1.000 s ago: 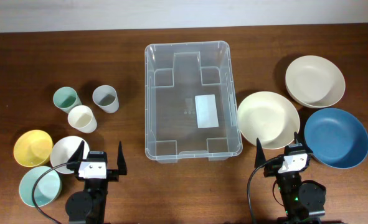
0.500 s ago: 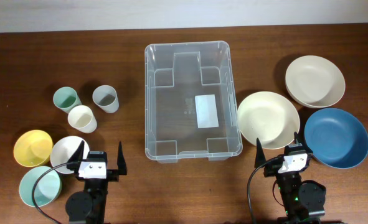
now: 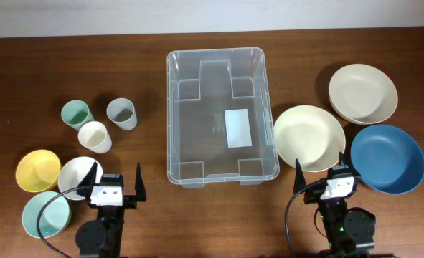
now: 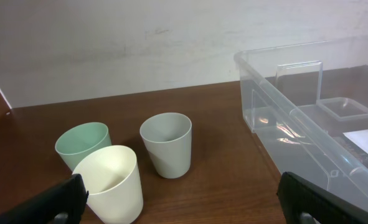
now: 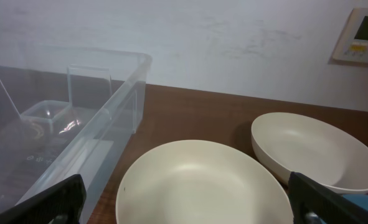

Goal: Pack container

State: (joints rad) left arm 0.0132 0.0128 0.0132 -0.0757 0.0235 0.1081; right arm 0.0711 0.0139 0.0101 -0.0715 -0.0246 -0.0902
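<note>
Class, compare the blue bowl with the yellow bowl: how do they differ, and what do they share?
Colour: the blue bowl is dark blue, the yellow bowl bright yellow. Size: the blue bowl is clearly wider than the yellow bowl. Place: the blue bowl sits right of the container, the yellow bowl left. Both stand upright and empty on the table.

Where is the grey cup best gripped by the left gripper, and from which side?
Probably its rim wall, one finger inside and one outside, coming down from above. The grey cup stands upright, mouth open upward. The cream cup and green cup stand close on its left, so the side facing the container is freer. The left gripper is open.
</note>
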